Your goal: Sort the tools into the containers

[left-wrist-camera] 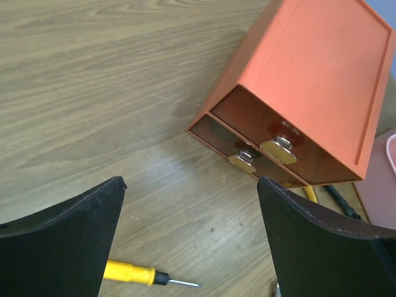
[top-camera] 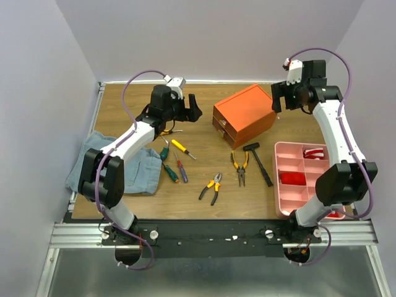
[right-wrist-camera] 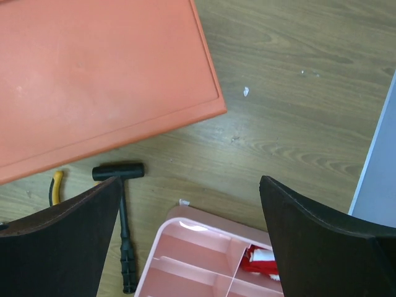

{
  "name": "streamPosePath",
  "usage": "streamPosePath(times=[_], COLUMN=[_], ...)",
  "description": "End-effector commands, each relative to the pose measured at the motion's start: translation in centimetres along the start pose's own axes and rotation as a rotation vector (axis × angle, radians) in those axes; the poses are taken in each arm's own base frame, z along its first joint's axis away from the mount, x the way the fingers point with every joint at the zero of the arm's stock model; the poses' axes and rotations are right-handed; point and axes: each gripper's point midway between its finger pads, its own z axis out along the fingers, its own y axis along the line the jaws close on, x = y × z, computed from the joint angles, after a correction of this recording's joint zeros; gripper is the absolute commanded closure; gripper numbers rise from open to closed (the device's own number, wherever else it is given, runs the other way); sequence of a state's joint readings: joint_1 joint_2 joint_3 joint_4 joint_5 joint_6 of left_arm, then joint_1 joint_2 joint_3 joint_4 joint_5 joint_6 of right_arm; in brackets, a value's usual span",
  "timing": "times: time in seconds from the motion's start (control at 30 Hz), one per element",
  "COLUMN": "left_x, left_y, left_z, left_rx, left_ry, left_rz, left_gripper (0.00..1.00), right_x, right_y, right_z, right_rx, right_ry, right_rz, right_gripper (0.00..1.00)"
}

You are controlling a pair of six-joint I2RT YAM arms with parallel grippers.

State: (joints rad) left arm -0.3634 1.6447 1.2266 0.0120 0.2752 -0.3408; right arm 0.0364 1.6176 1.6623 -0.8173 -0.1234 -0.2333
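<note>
Nothing is sorted yet. Every tool lies loose on the counter (top-camera: 291, 127), in front of the cabinet (top-camera: 244, 111). The yellow screwdriver (top-camera: 183, 148), the green one (top-camera: 164, 151) and the red-blue one (top-camera: 180, 170) lie beside the cloth (top-camera: 93, 161). Both pliers (top-camera: 240, 166) (top-camera: 212, 187) and the hammer (top-camera: 260, 162) sit nearer the pink tray (top-camera: 279, 179).

I hold both arms high over the far part of the counter, one on each side of the cabinet. The left fingers (top-camera: 193, 108) are spread wide and grasp nothing, and so are the right fingers (top-camera: 276, 102).

The left wrist view looks straight at the cabinet's front, where both drawers (left-wrist-camera: 272, 127) are shut and their pulls (left-wrist-camera: 278, 148) face that arm. I judge this is why the left arm hangs there: a drawer has to come out before any tool can go in.

The right arm looks down on the cabinet's top and back edge. From there I could brace the box, which looks light enough to slide when a pull is tugged.

The pulls are small and sit close together, so closing on only one needs care.
</note>
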Motion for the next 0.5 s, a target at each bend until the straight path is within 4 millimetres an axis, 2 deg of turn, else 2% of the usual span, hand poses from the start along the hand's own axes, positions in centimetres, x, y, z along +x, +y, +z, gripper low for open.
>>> streamPosePath(times=[0.0,0.03,0.07,0.13,0.2,0.27,0.37,0.4,0.47], left_x=[-0.1,0.1,-0.9,-1.4,-2.8,-3.9,-3.8,-3.6,-2.2], left_y=[-1.6,-1.0,-0.9,-0.6,-1.0,-1.5,-1.3,-1.3,-0.3], left_z=[1.9,2.7,2.9,3.8,4.0,3.9,4.5,4.6,5.0], left_rx=[0.049,0.03,0.014,0.004,0.03,0.056,0.045,0.048,0.036], left_ry=[0.002,0.01,0.0,0.001,-0.059,-0.128,-0.125,-0.127,-0.123], left_rz=[-0.08,-0.081,-0.085,-0.085,-0.088,-0.142,-0.235,-0.31,-0.437], left_gripper=[0.01,0.01,0.01,0.01,0.01,0.01,0.01,0.01,0.05], right_x=[-2.3,-3.4,-3.5,-4.9,-5.8,-6.6,-7.4,-7.9,-9.1], right_y=[0.3,0.1,0.2,1.1,2.2,2.4,3.7,4.8,5.3], right_z=[0.5,0.8,1.1,1.1,1.0,1.9,3.1,3.0,3.1], right_rx=[-0.036,-0.043,-0.052,-0.115,-0.182,-0.19,-0.227,-0.298,-0.333], right_ry=[-0.031,-0.047,-0.041,-0.073,-0.099,-0.111,-0.123,-0.149,-0.198], right_rz=[0.011,0.001,0.002,-0.021,-0.042,-0.036,-0.032,-0.044,-0.031], right_gripper=[0.0,0.0,0.0,0.0,0.0,0.0,0.0,0.0,0.0])
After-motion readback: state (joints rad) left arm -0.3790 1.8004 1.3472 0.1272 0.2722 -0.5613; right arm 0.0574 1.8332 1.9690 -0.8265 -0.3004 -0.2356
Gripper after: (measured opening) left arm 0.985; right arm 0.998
